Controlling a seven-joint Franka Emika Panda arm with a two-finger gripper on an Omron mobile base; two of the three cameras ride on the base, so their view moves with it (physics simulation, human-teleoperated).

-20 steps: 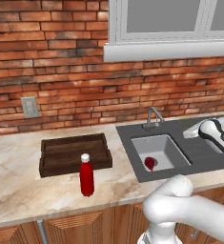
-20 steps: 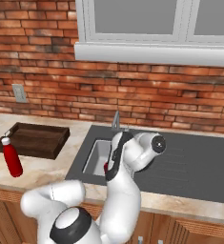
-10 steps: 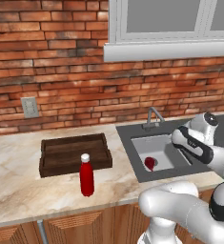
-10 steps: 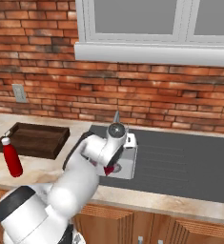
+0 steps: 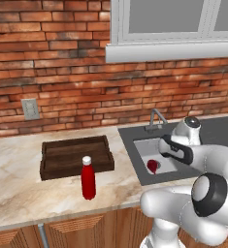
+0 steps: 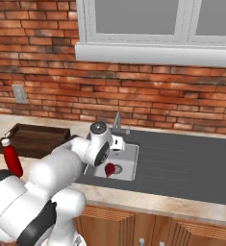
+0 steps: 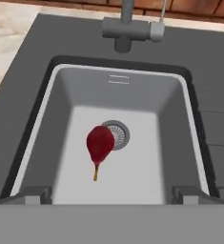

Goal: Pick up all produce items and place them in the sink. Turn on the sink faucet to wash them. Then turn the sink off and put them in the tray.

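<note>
The one produce item [image 7: 99,144], a small dark-red fruit with a thin stem, lies on the floor of the sink [image 7: 147,167] just left of the round drain [image 7: 119,134]. In the base views the fruit [image 5: 153,166] [image 6: 109,169] shows inside the basin [image 5: 143,147]. My gripper [image 7: 112,194] hovers above the basin's near side, open, its fingertips [image 7: 35,194] wide apart with nothing between them. The faucet [image 7: 130,29] stands at the basin's far rim, no water running. The dark brown tray [image 5: 74,156] [image 6: 31,139] sits on the counter left of the sink, with nothing in it.
A tall red bottle [image 5: 88,178] [image 6: 11,158] with a white cap stands in front of the tray near the counter's front edge. The ribbed draining board [image 6: 182,161] lies right of the basin. A brick wall and window sill rise behind.
My arm has swung left from over the draining board to above the basin. The fruit, the tray and the bottle have stayed put.
</note>
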